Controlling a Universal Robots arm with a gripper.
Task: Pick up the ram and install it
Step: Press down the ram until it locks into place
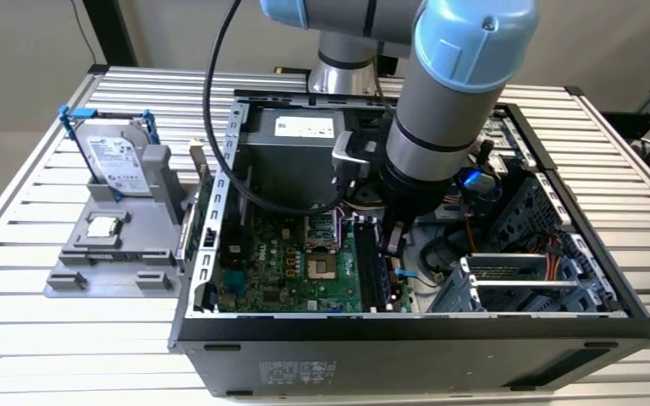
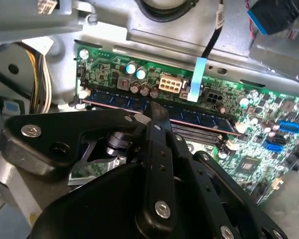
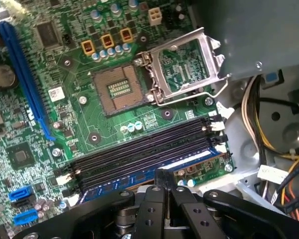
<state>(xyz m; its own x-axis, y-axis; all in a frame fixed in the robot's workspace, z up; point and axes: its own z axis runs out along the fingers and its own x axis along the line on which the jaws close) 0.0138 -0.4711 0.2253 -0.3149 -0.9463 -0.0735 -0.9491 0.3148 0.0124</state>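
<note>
In slot, flat ram (image 2: 189, 115) under claw (image 2: 158, 115).

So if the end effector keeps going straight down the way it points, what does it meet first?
Most likely the ram in its slot, directly under the end effector; the remaining gap is unclear.

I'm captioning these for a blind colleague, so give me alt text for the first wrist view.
The gripper presses its shut fingers down on the ram, which sits in the outermost memory slot of a green motherboard. Three empty black slots lie beside it, then an open processor socket.
</note>
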